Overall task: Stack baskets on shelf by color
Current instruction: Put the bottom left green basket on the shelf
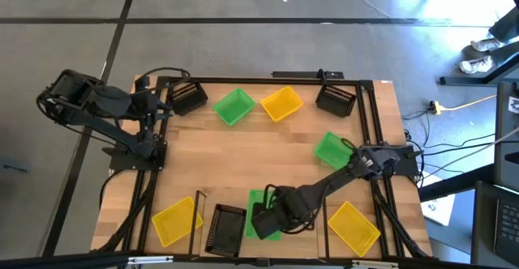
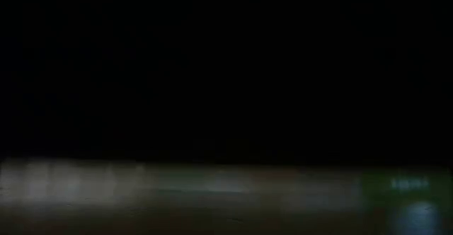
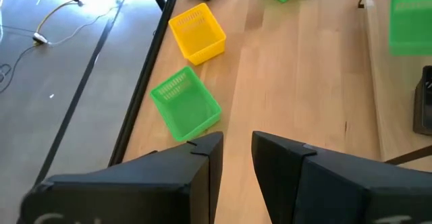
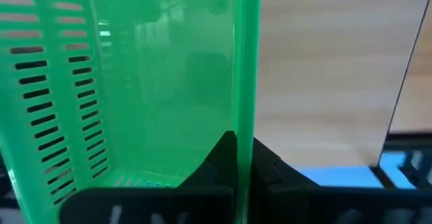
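Right hand [image 1: 263,220]: closed on the side wall of a bright green perforated plastic basket [image 1: 261,224]; in the right wrist view the wall [image 4: 244,69] runs pinched between the two dark fingers [image 4: 216,160]. This basket hangs just above the low light-wood shelf [image 1: 212,202] with thin black posts at the near edge of the tabletop [image 1: 243,160], seen from above. The right arm reaches in from the right side, across the wood.

On the shelf, just beside the held basket, a black basket of the same kind [image 1: 225,228]; next along, on the tabletop beyond the shelf, a yellow one [image 1: 175,221]. A second yellow basket [image 1: 353,227] lies on the tabletop on the other side of the right arm, near the corner.

Another green basket [image 1: 332,149] lies close by the right arm's base.

Far edge of the tabletop, in a row: black basket [image 1: 188,98], green basket [image 1: 233,106], yellow basket [image 1: 281,103], black basket [image 1: 336,99].

Left hand [image 3: 236,146]: fingers parted, holding nothing, hanging over the far left corner beside the first black basket. Its wrist view looks down on the green and yellow baskets of the far row.

The low view is dark; nothing legible.
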`<action>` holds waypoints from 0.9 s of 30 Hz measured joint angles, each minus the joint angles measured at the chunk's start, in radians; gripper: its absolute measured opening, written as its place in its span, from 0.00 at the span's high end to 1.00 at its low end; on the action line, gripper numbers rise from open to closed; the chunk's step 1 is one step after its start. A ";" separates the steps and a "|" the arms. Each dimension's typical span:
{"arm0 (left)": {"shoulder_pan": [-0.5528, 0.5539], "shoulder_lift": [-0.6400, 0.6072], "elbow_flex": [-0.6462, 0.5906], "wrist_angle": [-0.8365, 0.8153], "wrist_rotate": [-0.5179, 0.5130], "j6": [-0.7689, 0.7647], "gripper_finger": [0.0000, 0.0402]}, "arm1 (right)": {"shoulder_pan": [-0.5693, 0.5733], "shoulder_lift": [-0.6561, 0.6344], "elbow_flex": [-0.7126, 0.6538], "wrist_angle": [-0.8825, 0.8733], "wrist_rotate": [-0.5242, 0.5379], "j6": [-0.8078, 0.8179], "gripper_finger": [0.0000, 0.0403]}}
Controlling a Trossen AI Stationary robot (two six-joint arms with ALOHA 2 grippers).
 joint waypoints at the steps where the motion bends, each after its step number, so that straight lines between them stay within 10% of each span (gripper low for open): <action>1: 0.000 0.000 0.000 0.000 0.000 0.005 0.82 | 0.000 0.009 0.000 0.008 -0.024 -0.001 1.00; 27: 0.000 0.000 0.000 0.000 0.000 0.002 0.82 | -0.029 0.086 0.000 0.101 -0.055 -0.186 0.92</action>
